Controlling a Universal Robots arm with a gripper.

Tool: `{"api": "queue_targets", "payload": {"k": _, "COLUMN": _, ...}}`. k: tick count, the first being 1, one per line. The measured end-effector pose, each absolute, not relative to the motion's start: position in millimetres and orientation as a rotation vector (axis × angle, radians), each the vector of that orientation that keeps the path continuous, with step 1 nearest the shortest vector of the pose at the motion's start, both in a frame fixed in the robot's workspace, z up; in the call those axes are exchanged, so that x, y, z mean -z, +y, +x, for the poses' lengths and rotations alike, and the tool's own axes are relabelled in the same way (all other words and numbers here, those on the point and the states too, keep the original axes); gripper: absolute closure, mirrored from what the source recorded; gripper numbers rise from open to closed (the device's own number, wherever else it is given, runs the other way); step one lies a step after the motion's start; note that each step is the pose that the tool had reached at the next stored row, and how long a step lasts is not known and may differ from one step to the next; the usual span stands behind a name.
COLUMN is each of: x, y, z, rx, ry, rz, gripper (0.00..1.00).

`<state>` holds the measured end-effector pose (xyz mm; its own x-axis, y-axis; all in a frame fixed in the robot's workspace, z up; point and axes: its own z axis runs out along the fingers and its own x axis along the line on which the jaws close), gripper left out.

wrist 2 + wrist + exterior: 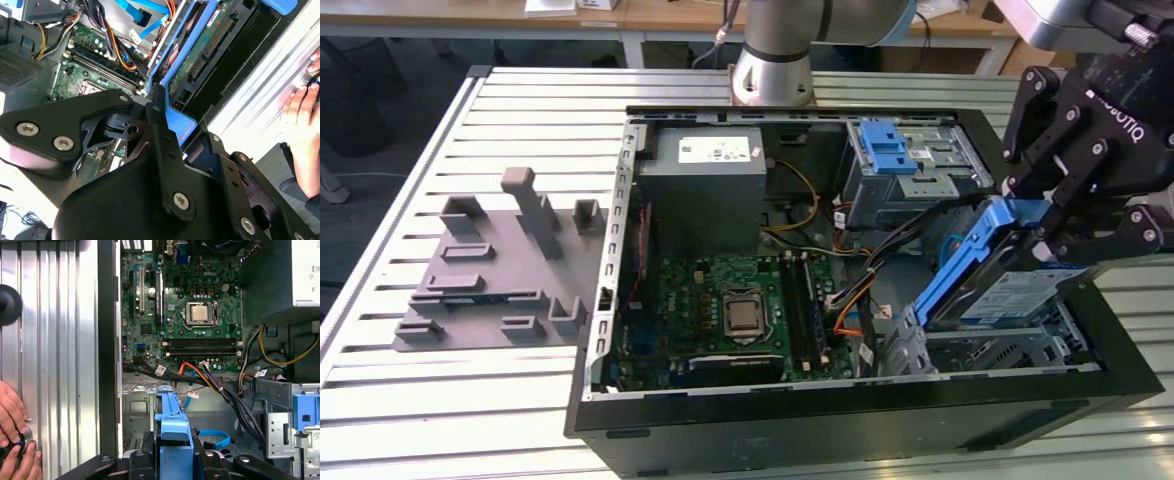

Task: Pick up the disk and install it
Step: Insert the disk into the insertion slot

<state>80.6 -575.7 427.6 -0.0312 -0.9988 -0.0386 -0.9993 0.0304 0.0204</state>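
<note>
The disk (983,275) hung tilted over the drive bay (1001,352) at the exterior view's right of the open computer case (854,405). The gripper (1041,228) pinched its blue rail. A person's hand (12,440) lay on the table (520,390) beside the case.

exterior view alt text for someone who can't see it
The gripper holds the disk tilted over an open computer case at the exterior view's right. A grey moulded fixture lies on the slatted table at that view's left.
</note>
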Motion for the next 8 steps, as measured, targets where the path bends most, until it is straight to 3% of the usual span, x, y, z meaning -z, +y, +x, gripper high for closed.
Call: {"api": "queue_targets", "payload": {"k": 8, "x": -420.7, "y": -575.7, "z": 80.6, "rx": -0.064, "ry": 2.245, "rz": -2.177, "gripper": 0.64}}
